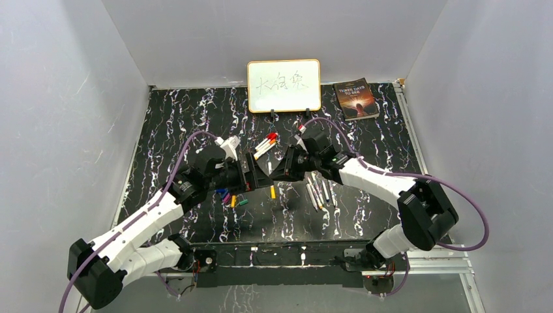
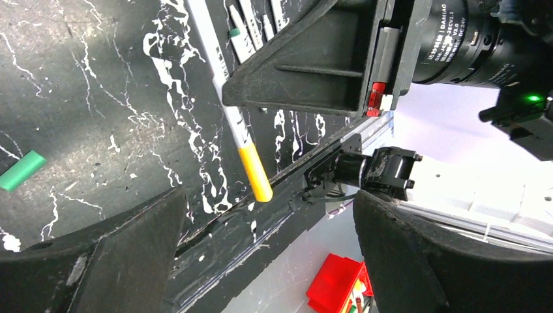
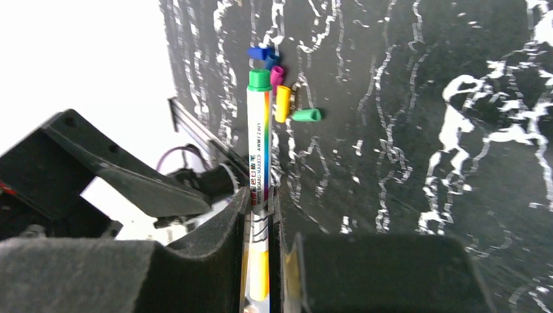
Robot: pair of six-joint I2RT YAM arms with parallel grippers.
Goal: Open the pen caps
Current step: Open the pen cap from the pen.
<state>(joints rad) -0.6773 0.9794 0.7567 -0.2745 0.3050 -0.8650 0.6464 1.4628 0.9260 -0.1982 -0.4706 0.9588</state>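
Right gripper (image 3: 259, 199) clamped on the pen (image 3: 259, 147), left gripper (image 2: 267, 208) wide open with the yellow cap (image 2: 253, 171) just ahead of it: closing this shallow likely pinches only the cap's tip, so it squirts out or swivels the pen in the right jaws.

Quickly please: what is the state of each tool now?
Left tool: open, holding nothing.
Right tool: shut on a pen.
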